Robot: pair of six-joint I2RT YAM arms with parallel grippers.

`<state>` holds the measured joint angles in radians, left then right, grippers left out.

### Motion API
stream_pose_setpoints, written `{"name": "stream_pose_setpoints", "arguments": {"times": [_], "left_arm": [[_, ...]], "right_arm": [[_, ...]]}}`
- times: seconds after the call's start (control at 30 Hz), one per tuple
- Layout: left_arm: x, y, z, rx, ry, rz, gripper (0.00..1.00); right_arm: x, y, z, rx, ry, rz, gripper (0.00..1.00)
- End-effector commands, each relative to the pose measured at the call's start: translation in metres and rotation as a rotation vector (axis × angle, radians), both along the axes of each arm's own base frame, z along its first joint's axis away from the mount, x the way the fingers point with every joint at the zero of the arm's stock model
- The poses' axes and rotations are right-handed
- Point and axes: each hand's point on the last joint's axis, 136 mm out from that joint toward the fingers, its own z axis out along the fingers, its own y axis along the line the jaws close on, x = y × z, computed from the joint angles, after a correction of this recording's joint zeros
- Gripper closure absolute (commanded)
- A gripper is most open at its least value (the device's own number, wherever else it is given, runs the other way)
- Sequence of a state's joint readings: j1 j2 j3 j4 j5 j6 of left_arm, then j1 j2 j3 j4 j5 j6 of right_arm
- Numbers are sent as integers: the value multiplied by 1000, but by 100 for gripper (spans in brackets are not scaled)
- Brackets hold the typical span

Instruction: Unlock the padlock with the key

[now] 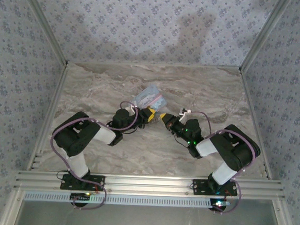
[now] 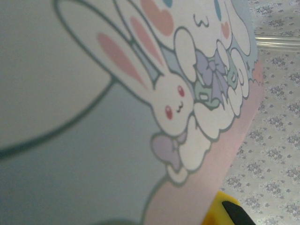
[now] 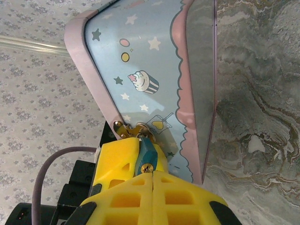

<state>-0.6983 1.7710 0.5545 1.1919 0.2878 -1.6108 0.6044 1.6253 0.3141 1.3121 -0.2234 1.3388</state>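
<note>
Two grippers are meeting at the middle of the counter (image 1: 205, 95), just in front of the pastel box (image 1: 149, 97). The blue padlock (image 3: 144, 154) is hanging from the box's brass hasp (image 3: 127, 129), its brass keyhole end (image 3: 149, 167) facing the right wrist camera. The left gripper (image 1: 149, 114) is clenching nearly closed, and its yellow fingers seem to be pinching the padlock's body from both sides. The right gripper (image 1: 164, 118) is clamping fully closed right at the keyhole; whether the key is sitting between its fingers I cannot tell.

Doing this step well probably means the left gripper is bracing the padlock so it is not swinging on the hasp, while the right is lining up squarely with the keyhole and turning gently without levering sideways.
</note>
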Motion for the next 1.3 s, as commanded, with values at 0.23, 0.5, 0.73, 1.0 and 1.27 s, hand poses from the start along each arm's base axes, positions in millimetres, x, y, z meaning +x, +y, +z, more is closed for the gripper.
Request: {"name": "stream_pose_setpoints", "arguments": {"times": [0.23, 0.5, 0.73, 1.0, 1.27], "left_arm": [[-39, -40, 25, -63, -67, -232, 100], [-54, -55, 27, -47, -82, -322, 100], [-60, -59, 26, -34, -83, -359, 100], [-51, -32, -5, 113, -29, -287, 100], [-42, -10, -15, 229, -7, -233, 100]], "right_arm": [[7, 33, 25, -37, -53, 106, 100], [10, 33, 14, -69, -8, 104, 100], [9, 44, 13, -68, 9, 144, 100], [-13, 12, -22, -159, 85, 135, 89], [-53, -29, -45, -428, 147, 168, 64]]}}
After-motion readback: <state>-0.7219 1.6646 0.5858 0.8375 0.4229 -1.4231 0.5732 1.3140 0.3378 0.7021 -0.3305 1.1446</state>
